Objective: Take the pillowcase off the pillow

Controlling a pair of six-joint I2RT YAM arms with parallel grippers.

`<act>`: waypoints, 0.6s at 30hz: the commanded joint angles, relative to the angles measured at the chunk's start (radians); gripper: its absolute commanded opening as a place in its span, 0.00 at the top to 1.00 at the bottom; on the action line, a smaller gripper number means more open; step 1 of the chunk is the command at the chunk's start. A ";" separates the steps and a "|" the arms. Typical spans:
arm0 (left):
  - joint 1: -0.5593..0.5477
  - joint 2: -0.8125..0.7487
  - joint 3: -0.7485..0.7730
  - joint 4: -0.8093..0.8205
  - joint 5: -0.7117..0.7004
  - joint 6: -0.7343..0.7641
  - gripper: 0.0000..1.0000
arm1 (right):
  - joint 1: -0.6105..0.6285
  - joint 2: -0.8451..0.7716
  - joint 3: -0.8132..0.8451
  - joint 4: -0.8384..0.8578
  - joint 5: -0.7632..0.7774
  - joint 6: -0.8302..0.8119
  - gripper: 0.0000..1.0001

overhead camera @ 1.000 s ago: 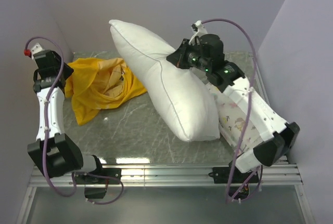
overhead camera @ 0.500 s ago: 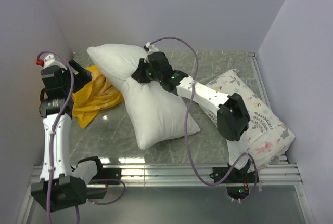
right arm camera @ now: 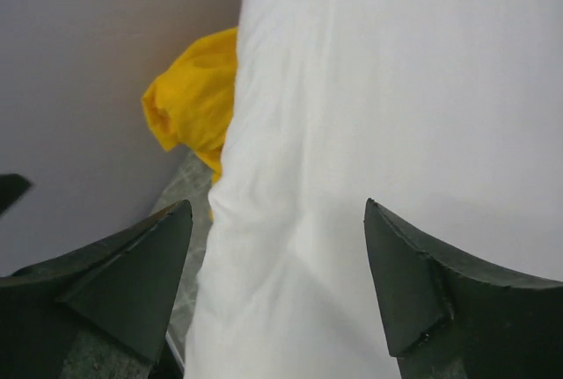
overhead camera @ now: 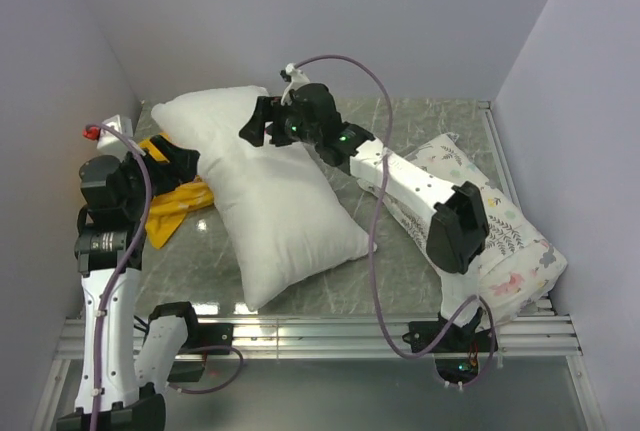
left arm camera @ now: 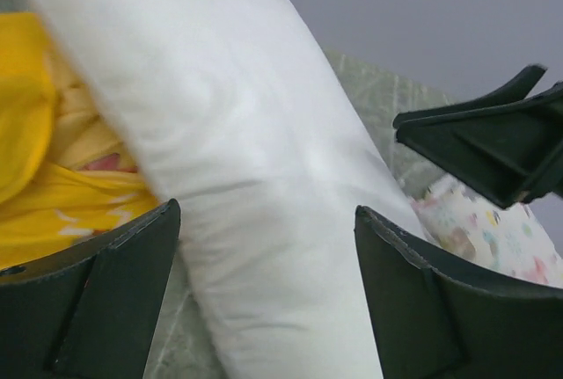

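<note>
The plain white pillow [overhead camera: 270,196] lies bare across the middle of the table. Its left end covers part of the crumpled yellow pillowcase [overhead camera: 172,203], which lies heaped by the left wall. My right gripper [overhead camera: 256,123] hangs open just over the pillow's far end, with nothing between its fingers. In the right wrist view the pillow [right arm camera: 396,133] fills the space under the right gripper [right arm camera: 277,247], and the pillowcase [right arm camera: 189,106] shows beyond it. My left gripper [left arm camera: 266,247] is open and empty, facing the pillow [left arm camera: 264,177], with the pillowcase [left arm camera: 53,177] to its left.
A white pillow printed with small animals and leaves [overhead camera: 500,236] lies at the right, partly under the right arm. Purple walls close in the back and both sides. The left arm [overhead camera: 105,241] stands near the left wall. A metal rail [overhead camera: 320,331] runs along the near edge.
The right gripper has opened and let go of the pillow, which has settled flatter and further left over the pillowcase. The left gripper opened wide and its arm drew nearer.
</note>
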 commanded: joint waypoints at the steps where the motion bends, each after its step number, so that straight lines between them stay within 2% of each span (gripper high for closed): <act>1: -0.073 -0.012 -0.032 0.047 0.057 -0.005 0.15 | -0.006 -0.206 -0.065 -0.021 -0.002 -0.019 0.13; 5: -0.207 -0.034 -0.054 0.062 -0.032 -0.018 0.15 | -0.021 -0.358 -0.223 -0.064 0.028 -0.013 0.12; 6: -0.230 -0.038 -0.054 0.059 -0.051 -0.018 0.16 | -0.024 -0.437 -0.272 -0.051 0.036 -0.013 0.11; 9: -0.333 -0.044 -0.068 0.038 -0.120 0.008 0.16 | -0.036 -0.609 -0.512 -0.031 0.102 0.003 0.11; 13: -0.376 -0.061 -0.085 0.007 -0.134 0.044 0.13 | -0.041 -0.830 -0.727 -0.037 0.175 0.006 0.09; 14: -0.378 -0.076 -0.089 -0.002 -0.131 0.050 0.08 | -0.043 -0.873 -0.766 -0.043 0.198 0.007 0.09; 18: -0.379 -0.125 -0.120 -0.008 -0.120 0.067 0.05 | -0.047 -1.092 -0.918 -0.115 0.313 0.018 0.02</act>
